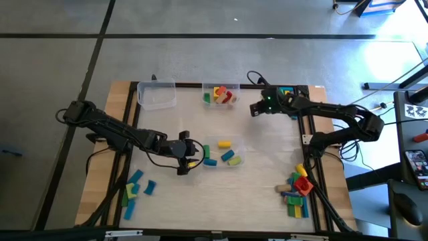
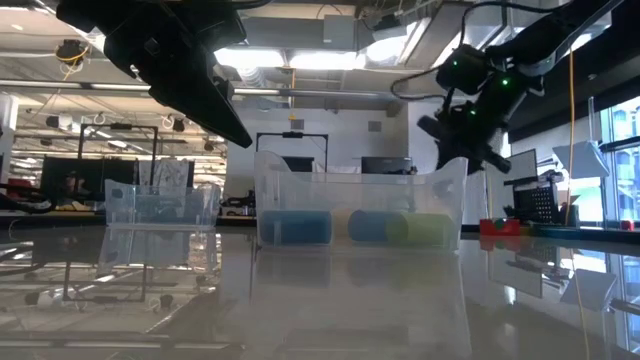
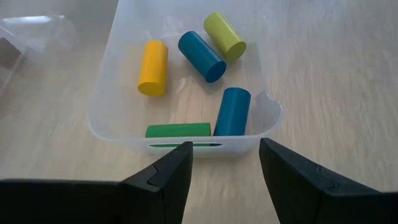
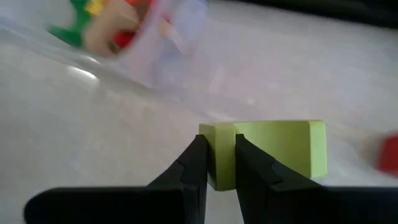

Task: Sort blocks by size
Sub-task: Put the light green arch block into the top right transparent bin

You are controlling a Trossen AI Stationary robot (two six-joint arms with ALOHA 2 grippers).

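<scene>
Above the table's far side, right claw (image 4: 216, 163) pinches a green block (image 4: 267, 152) (left claw (image 3: 224, 165) gapes, empty).

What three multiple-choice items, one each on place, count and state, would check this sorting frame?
1. Where is the left gripper?
A. beside the middle tub
B. over the empty tub
C. at the right block pile

2. How many blocks lie in the middle tub?
A. two
B. five
C. eight

3. What is the right gripper doing?
A. standing open and empty
B. shut on a light green block
C. shut on a blue cylinder

Key: 1 A, the left wrist view looks straight over that tub's near wall. 2 B, yellow, two blue, light green and dark green show there. 3 B, the right wrist view shows the fingers pinching the block's end.
</scene>
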